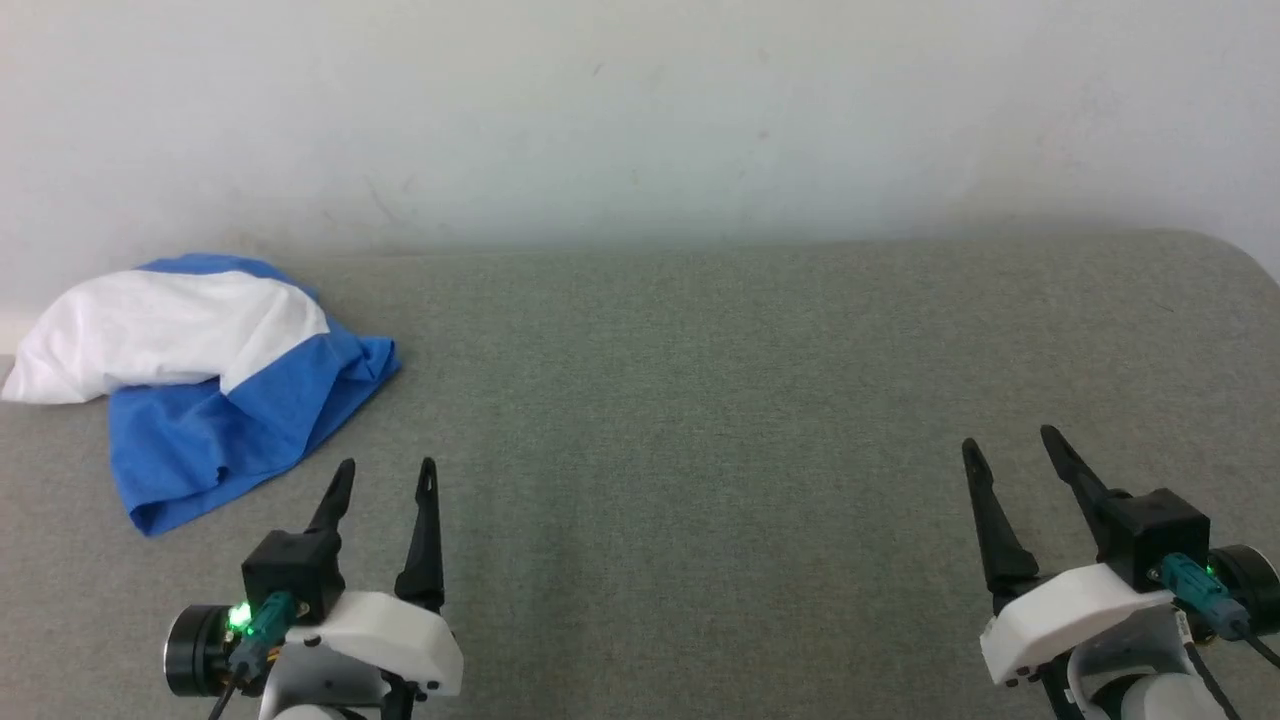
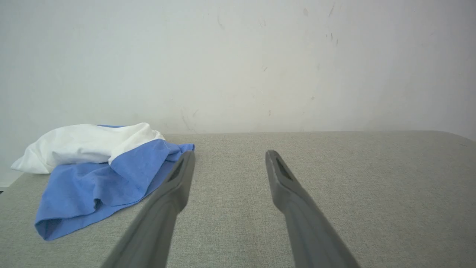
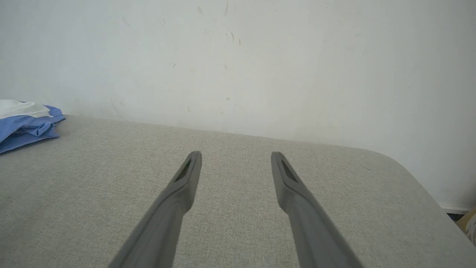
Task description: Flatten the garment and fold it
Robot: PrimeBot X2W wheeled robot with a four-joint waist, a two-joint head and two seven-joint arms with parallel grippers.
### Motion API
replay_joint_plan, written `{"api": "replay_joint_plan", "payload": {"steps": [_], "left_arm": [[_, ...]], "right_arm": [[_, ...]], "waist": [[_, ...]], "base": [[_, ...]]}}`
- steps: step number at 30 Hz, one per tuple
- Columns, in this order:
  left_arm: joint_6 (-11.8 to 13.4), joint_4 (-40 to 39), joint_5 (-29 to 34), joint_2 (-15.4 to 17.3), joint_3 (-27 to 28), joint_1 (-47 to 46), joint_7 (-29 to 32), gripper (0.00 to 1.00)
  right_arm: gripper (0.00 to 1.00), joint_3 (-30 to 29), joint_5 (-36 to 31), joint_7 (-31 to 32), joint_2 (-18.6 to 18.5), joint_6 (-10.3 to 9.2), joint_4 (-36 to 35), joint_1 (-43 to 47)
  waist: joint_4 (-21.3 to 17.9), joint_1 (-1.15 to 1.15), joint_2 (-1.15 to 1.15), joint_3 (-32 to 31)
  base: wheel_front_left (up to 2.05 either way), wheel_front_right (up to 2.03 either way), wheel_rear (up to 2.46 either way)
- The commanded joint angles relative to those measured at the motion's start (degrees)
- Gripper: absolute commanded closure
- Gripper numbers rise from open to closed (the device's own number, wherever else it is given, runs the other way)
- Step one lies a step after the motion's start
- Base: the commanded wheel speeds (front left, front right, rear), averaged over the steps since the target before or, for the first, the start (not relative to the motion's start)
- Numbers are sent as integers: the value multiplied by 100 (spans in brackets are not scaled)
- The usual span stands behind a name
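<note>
The garment lies bunched in a heap at the far left of the grey padded table, white on top and royal blue below. My left gripper stands open at the lower left, just right of the heap and apart from it, with nothing between its fingers. In the left wrist view the garment sits left of the left gripper. My right gripper is open at the lower right, far from the cloth. The right wrist view shows the right gripper over bare fabric, the garment at its far left edge.
A pale scuffed wall rises directly behind the table. The table's right end curves off in a rounded corner. Floor and a skirting strip show beyond that corner.
</note>
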Motion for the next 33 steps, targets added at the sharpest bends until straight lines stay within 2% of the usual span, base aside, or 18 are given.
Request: {"api": "replay_joint_plan", "payload": {"steps": [1, 19, 33], "left_arm": [[-40, -26, -74, -3, -10, -76, -59, 0], [-20, -45, -350, -5, 61, -109, -275, 0], [-10, 14, -515, -7, 176, -153, -442, 0]], "right_arm": [[0, -12, 34, -54, 6, -2, 10, -30], [0, 103, 58, -119, 9, -3, -6, -48], [0, 265, -13, -147, 11, -4, -47, -65]], "waist": [[36, 0, 0, -2], [598, 0, 0, 23], [1310, 0, 0, 59]], "base": [[0, 0, 0], [0, 0, 0], [0, 0, 0]]}}
